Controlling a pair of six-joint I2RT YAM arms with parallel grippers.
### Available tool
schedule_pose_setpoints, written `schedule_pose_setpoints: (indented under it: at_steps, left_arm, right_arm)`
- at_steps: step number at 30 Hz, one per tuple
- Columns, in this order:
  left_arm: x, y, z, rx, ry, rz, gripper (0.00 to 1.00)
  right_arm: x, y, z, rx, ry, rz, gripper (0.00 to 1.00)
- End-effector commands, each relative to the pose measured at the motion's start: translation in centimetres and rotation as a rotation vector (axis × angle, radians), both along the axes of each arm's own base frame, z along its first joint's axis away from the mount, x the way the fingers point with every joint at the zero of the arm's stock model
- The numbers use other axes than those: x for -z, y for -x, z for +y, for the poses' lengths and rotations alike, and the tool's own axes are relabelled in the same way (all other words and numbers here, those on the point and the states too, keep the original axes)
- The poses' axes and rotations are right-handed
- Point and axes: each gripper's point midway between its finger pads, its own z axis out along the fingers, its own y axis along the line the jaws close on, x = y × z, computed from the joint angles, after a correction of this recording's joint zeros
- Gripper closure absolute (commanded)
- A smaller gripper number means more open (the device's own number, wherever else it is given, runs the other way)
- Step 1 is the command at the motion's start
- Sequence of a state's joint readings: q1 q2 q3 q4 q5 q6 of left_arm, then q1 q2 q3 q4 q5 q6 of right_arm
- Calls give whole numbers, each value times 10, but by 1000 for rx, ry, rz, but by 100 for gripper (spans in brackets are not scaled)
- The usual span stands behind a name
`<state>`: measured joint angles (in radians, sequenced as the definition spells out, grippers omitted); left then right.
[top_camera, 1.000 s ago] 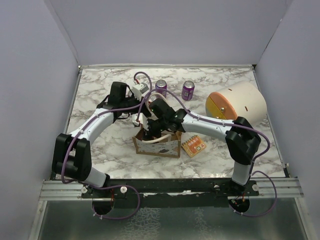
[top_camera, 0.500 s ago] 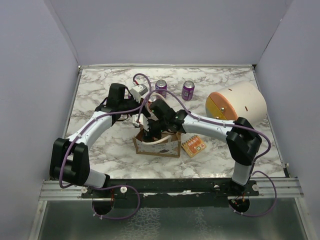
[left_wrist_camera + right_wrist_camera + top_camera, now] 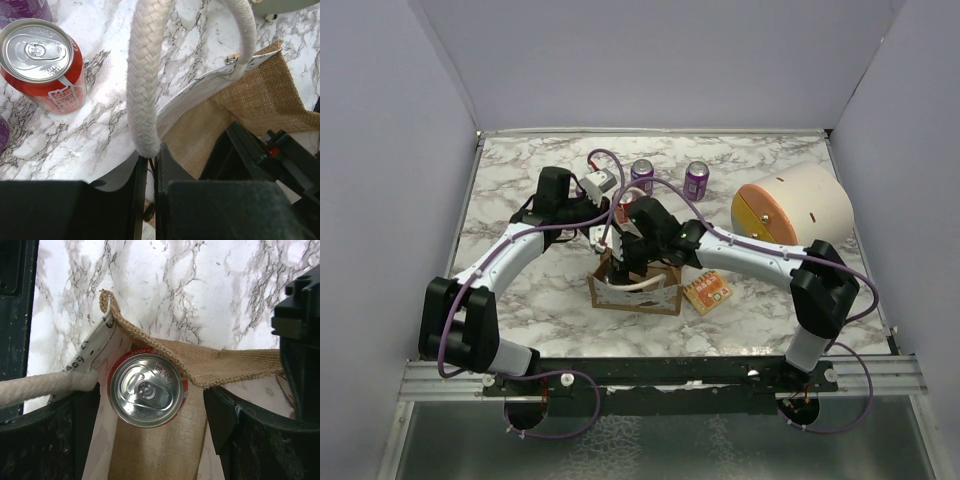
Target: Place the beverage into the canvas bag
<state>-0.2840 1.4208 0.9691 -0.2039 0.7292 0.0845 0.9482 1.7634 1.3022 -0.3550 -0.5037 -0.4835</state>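
— Releasing is judged the step in hand: the can (image 3: 146, 390) is seen upright inside the bag (image 3: 225, 365), centre of frame, with the right gripper (image 3: 150, 412) spread and not closed on it. Left side?

— The left gripper (image 3: 148, 172) is clamped on the handle (image 3: 142, 75), lower centre; the mouth is thereby held open. Next, a straight lift of the right arm is called for, so the rim is not snagged.

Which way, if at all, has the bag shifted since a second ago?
No. The bag still sits just left of the orange notebook, as before.
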Motion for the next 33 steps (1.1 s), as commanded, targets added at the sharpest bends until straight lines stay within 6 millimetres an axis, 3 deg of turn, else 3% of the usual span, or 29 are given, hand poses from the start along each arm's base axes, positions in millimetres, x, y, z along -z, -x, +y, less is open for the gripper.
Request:
schedule_pose_setpoints:
  at_steps: [1,17,28,33]
  left_arm:
    - [-11,7,-2,39,8,-53,100]
    - [-18,13,-2,58,17,-98,100]
    - [-19,11,1,45,6,-120,100]
    - [-20,7,4,23,-6,-139,100]
  right_arm:
    - [-24,-1,-1,-6,-61,-86,17]
    - [-55,-19,-31,102,-125,-189,17]
    - [-109,-41,-64,174,-240,-174,17]
    - [-138,-61,-94,252,-293,-188,17]
